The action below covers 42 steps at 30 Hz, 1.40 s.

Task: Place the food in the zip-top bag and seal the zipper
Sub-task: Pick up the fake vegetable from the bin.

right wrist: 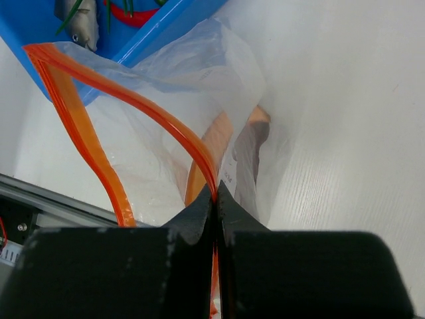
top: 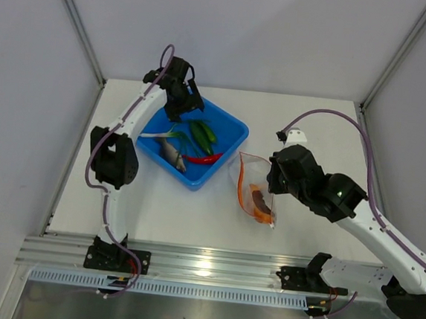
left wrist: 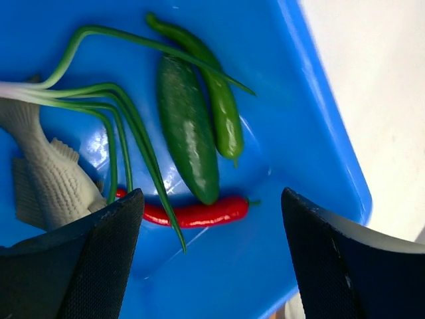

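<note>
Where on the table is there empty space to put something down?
Bare table lies between the blue tray and the near rail, and along the far edge behind the zip-top bag. The tray is crowded with food, and the tray-to-bag gap is narrow.

grey piece (left wrist: 40, 179): cut by frame edge; red chili (left wrist: 199, 211): end behind left jaws; zipper (right wrist: 143, 106): stretch behind right jaws

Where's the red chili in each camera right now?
Top external: red chili lies in the blue tray, along its near-right side.
Left wrist: red chili at low centre, on the tray floor.
Right wrist: only a red sliver at the top edge, left of centre.
Shared landmark: the blue tray.
</note>
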Motion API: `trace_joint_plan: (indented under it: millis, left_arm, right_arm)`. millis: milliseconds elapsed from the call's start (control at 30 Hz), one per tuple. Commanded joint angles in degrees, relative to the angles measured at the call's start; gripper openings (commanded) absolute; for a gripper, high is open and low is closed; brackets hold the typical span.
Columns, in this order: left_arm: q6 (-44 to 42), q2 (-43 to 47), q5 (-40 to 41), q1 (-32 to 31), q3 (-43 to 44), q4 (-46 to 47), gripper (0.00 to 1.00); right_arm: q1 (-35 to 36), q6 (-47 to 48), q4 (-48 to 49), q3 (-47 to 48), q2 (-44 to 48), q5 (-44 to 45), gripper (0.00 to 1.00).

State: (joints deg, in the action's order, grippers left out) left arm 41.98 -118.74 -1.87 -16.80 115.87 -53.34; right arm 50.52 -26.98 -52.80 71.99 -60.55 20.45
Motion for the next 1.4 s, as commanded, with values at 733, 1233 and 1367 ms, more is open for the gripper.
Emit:
trace_joint_plan:
  millis: [733, 1233, 1367]
  left_arm:
    - [29.3, -14.15, 10.48, 5.55, 7.96, -16.79, 0.83]
    - [33.0, -19.07, 13.82, 5.37, 11.48, -19.34, 0.8]
    - [30.9, -20.92, 14.09, 5.37, 11.66, -18.29, 0.63]
  right_arm:
    - [-3.59, 2.2, 5.6, -3.43, 2.37, -3.66, 0.0]
    - [-3.76, 2.28, 5.95, -3.96, 3.95, -3.4, 0.0]
    - [-3.76, 2.37, 5.95, -3.61, 4.13, -3.4, 0.0]
